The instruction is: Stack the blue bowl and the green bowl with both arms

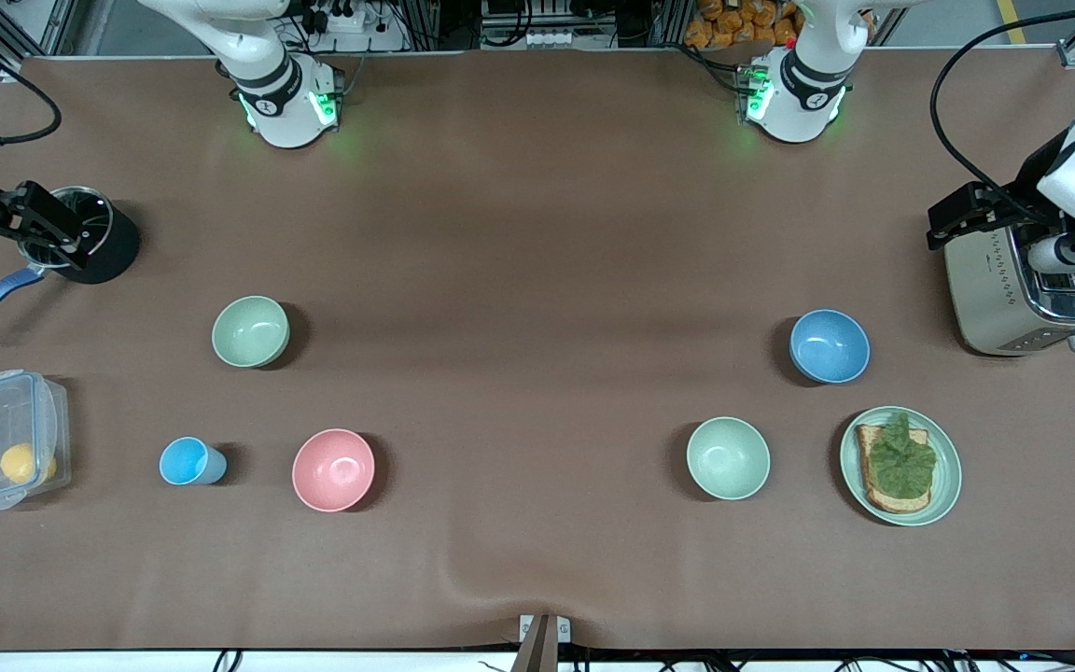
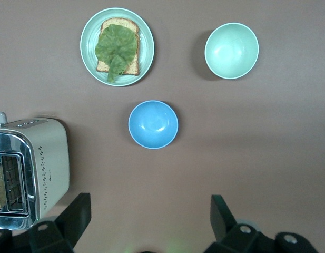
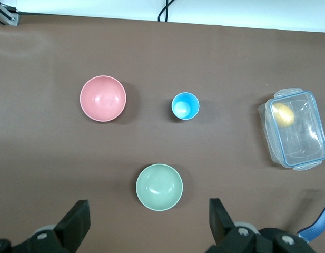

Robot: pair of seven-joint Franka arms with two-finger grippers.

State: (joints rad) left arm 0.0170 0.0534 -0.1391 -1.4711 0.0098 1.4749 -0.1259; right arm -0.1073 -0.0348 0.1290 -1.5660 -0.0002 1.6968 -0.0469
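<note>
Both end effectors stand wide and hold nothing: the left end effector (image 2: 149, 224) hangs over the toaster (image 1: 1027, 294) at its arm's end of the brown cloth-covered surface (image 1: 537, 233), the right end effector (image 3: 146, 226) over the black pot (image 1: 90, 233) at the other end. No writing is legible. The blue bowl (image 1: 830, 346), round and glossy, sits beside the toaster. The green bowl (image 1: 251, 331), sage and plain, sits apart, farther from the front camera than the pink bowl (image 1: 333, 469).
</note>
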